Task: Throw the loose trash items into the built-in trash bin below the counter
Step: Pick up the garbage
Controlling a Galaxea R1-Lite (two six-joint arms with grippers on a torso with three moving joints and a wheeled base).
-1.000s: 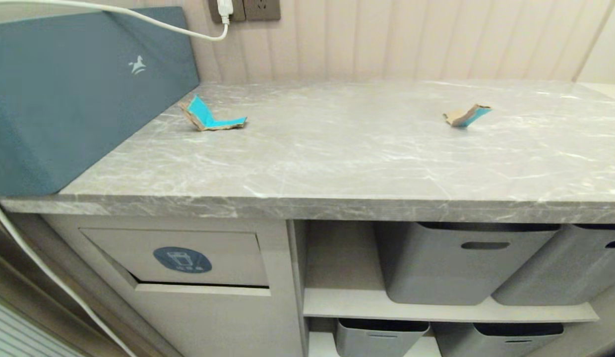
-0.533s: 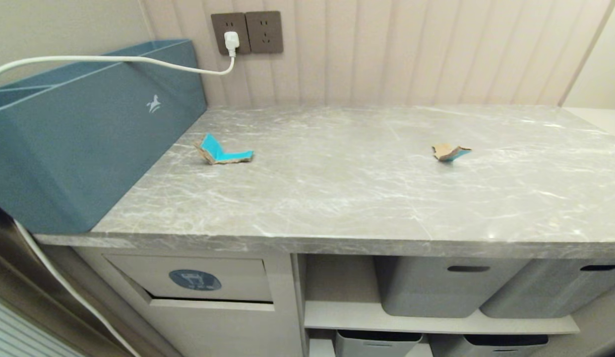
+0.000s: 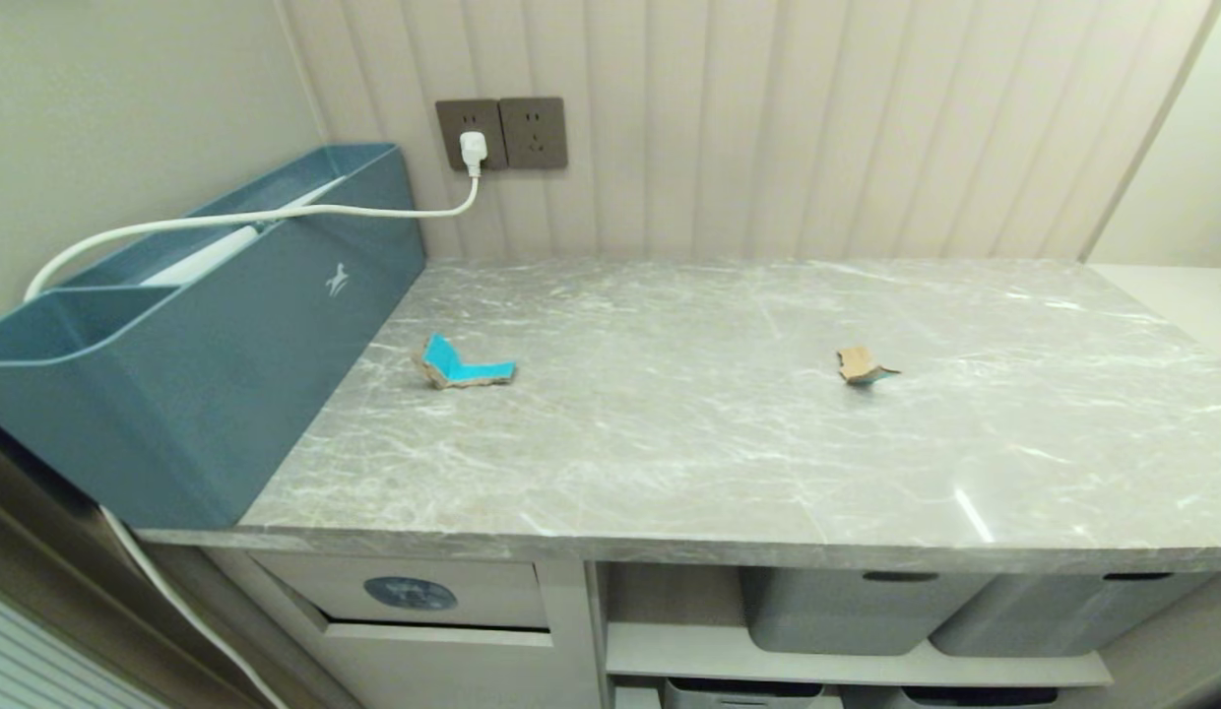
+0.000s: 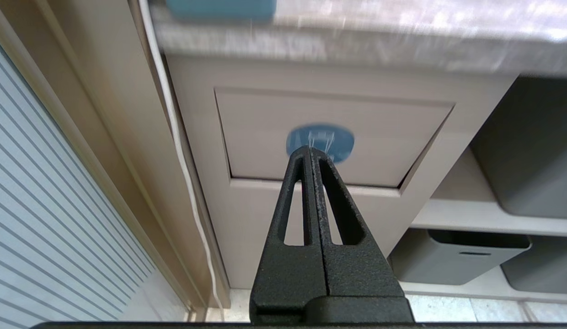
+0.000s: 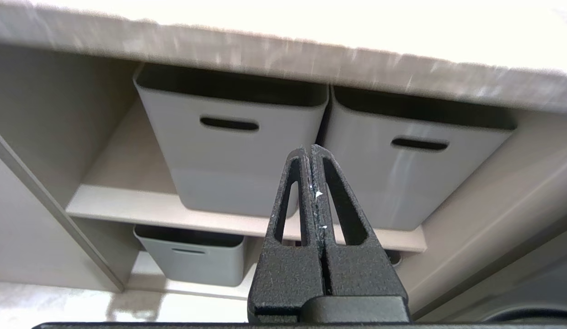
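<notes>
From the head view, two bits of trash lie well apart on the counter: a blue scrap near the big teal box and a brown scrap further right, so it may be best to take the blue one first, since the bin flap sits just below it. In the left wrist view, the left gripper is pinched together with nothing in it, low down facing the flap's blue sticker, so it must go up and spread its fingers before reaching. In the right wrist view, the right gripper is pinched together too, holding nothing, facing the grey tubs.
</notes>
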